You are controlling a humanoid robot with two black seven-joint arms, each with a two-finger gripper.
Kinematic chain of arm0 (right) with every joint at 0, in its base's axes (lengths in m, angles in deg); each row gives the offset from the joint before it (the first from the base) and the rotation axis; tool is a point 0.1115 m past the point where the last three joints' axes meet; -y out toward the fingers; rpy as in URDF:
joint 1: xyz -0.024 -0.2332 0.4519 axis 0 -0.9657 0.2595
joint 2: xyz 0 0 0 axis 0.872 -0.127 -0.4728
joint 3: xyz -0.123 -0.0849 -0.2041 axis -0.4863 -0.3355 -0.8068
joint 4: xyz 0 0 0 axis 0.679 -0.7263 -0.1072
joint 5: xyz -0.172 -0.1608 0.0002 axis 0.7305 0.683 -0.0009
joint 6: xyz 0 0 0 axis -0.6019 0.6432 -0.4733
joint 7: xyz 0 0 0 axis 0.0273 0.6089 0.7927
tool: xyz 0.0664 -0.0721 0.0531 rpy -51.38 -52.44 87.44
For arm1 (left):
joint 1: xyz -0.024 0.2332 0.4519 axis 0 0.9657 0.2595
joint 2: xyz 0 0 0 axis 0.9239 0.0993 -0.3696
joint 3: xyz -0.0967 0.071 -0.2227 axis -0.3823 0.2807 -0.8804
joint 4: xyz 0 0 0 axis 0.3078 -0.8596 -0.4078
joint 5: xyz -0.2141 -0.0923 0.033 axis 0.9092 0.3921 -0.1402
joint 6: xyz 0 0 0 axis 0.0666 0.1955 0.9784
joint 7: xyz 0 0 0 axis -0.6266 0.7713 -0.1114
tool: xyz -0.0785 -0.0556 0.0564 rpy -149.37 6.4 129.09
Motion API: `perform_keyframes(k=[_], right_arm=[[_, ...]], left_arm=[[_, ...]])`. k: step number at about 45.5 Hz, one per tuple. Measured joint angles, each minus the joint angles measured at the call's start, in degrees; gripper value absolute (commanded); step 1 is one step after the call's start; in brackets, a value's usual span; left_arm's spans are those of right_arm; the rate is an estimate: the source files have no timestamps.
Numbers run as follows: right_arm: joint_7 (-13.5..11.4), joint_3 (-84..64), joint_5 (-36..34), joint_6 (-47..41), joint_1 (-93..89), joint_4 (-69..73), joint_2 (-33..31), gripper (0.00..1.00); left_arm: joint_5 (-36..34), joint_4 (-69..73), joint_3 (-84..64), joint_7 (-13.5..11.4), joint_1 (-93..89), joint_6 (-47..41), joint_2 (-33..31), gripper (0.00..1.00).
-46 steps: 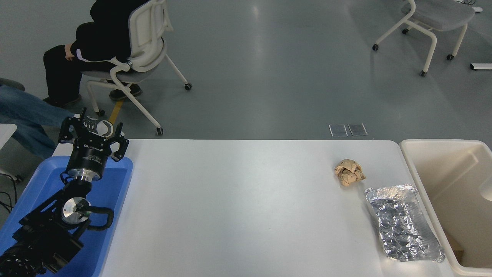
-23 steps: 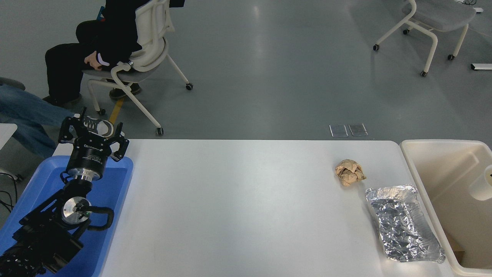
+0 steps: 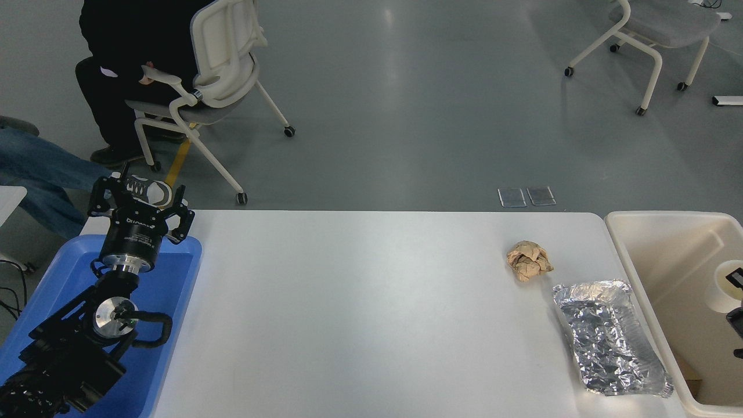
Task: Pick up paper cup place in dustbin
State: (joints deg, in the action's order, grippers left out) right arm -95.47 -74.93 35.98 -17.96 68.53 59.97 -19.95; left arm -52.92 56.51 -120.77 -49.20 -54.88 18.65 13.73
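1 paper cup (image 3: 721, 286) over dustbin (image 3: 650, 255), right gripper (image 3: 736, 299)

The left arm (image 3: 75, 342) is matte black and built of blocky segments. A round, silver metal disc (image 3: 109, 309) sits on one joint, and a thick black cable (image 3: 152, 326) loops out beside it. The wrist is a black cylinder with a polished silver ring (image 3: 124, 263) at its base and small white lettering, too small to read. The left gripper (image 3: 141, 201) is black, with angular linked fingers (image 3: 181, 216). Of the right gripper (image 3: 736, 302) only small black fragments show at the frame's edge.
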Motion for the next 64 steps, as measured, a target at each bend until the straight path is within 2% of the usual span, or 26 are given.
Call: perform_keyframes(k=[10, 13, 27, 36, 39, 45, 50, 55, 64], right_arm=[[0.01, 1.13, -0.12, 0.18, 1.92, 5.38, -3.95, 0.87], [0.05, 1.43, -0.14, 0.19, 3.20, 8.08, -5.99, 1.00], [0.21, -1.57, -0.27, -1.25, 16.24, 29.12, -18.09, 1.00], [0.25, -17.22, -0.32, -3.98, 33.89, 45.67, -22.23, 1.00], [0.26, -24.25, -0.30, -5.62, 41.86, 50.57, -21.91, 1.00], [0.27, -36.56, -0.33, -11.55, 55.73, 57.80, -16.90, 1.00], [0.28, -43.35, -0.34, -21.05, 65.58, 61.34, -12.33, 1.00], [0.33, -46.65, -0.37, -33.42, 73.81, 63.45, -9.39, 1.00], [0.37, -48.01, -0.40, -45.12, 83.11, 65.15, -2.30, 1.00]], left_arm=[[0.01, -0.01, 0.00, 0.00, 0.00, 0.00, 0.00, 0.99], [0.02, -0.01, 0.00, 0.00, 0.00, 0.00, 0.00, 0.99], [0.00, -0.01, 0.00, 0.00, -0.01, 0.00, 0.00, 0.99], [0.01, 0.00, 0.00, 0.00, -0.03, 0.00, 0.00, 0.99], [0.00, 0.00, 0.00, 0.00, -0.03, -0.01, 0.00, 0.99], [-0.01, 0.00, 0.00, 0.00, -0.03, -0.01, 0.00, 0.99], [0.02, -0.01, 0.00, 0.00, -0.03, -0.01, 0.00, 0.99], [0.01, -0.01, 0.00, 0.00, -0.01, -0.01, 0.00, 0.99], [0.00, 0.00, 0.01, 0.00, 0.02, -0.01, 0.00, 0.99]])
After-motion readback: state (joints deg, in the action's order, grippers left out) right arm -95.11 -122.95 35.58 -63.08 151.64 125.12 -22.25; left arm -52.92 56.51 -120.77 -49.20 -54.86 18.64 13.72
